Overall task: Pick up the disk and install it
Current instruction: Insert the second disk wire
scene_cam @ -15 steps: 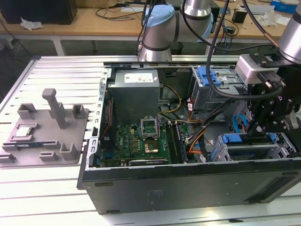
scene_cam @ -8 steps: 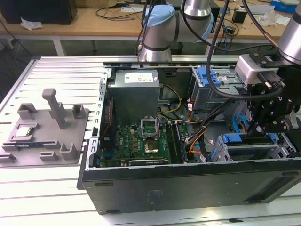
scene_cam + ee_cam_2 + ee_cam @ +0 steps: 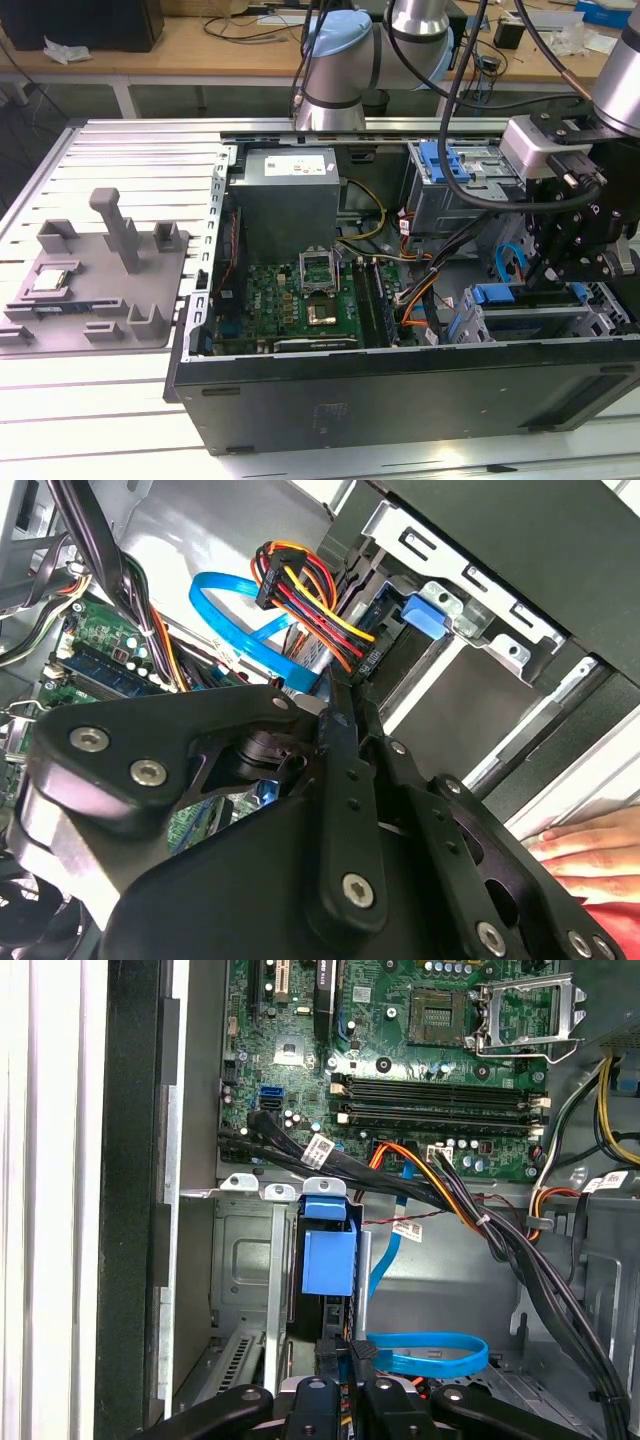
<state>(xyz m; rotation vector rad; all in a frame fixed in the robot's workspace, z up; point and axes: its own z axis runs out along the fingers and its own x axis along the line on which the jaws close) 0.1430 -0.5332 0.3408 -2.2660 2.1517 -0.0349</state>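
In the exterior view the gripper (image 3: 560, 275) hangs inside the open computer case (image 3: 400, 395), over the drive cage (image 3: 545, 320) at its front corner. The jaws look pinched on a thin dark edge, apparently the disk (image 3: 335, 1335), standing on edge straight beneath them in the cage.

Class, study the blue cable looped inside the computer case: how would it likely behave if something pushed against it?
The blue cable is flat, thin and lies in a loose loop, so it would probably bend aside rather than resist. Being so slim, it is likely light. It runs up toward the motherboard, so it is probably anchored and would swing, not slide away.
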